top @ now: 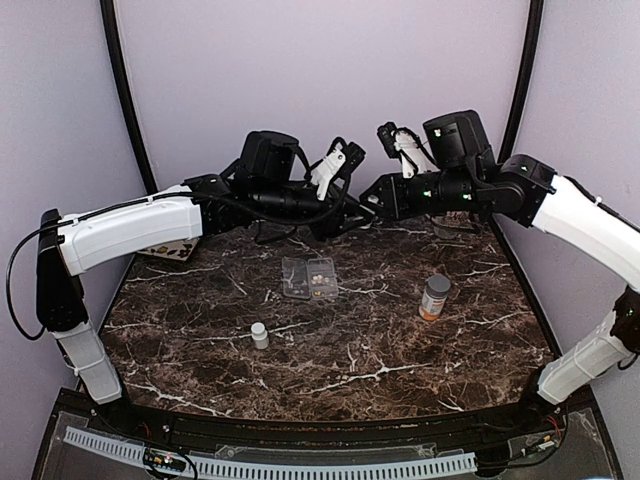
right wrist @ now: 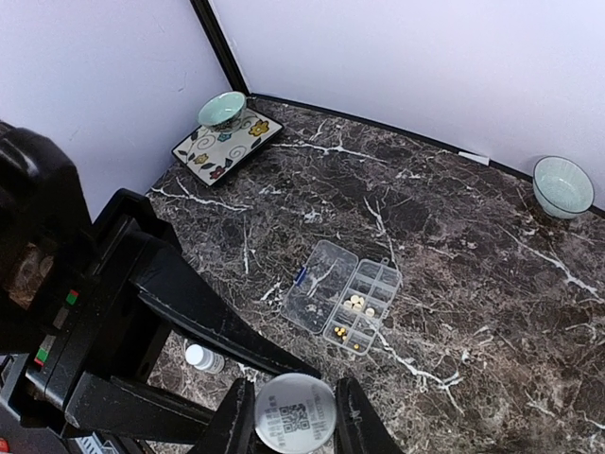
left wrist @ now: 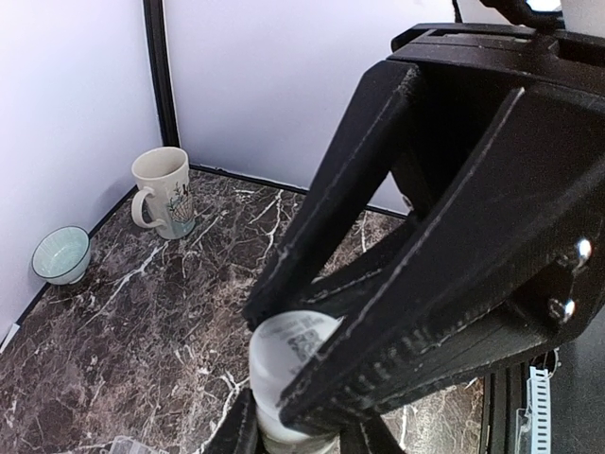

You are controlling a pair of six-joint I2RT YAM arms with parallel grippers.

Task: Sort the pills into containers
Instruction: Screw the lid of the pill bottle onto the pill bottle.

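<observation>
My left gripper (left wrist: 281, 367) is clamped on a white bottle (left wrist: 295, 342), held up above the table (right wrist: 473, 274). My right gripper (right wrist: 295, 418) pinches the same bottle's round end. The pill box (right wrist: 321, 284) lies open mid-table, with pills (right wrist: 356, 302) in its compartments.

Brown white-veined marble table (top: 400, 340), clear pill box (right wrist: 319, 276), white bottle (left wrist: 280, 364), orange grey-capped bottle (top: 434, 298)
</observation>
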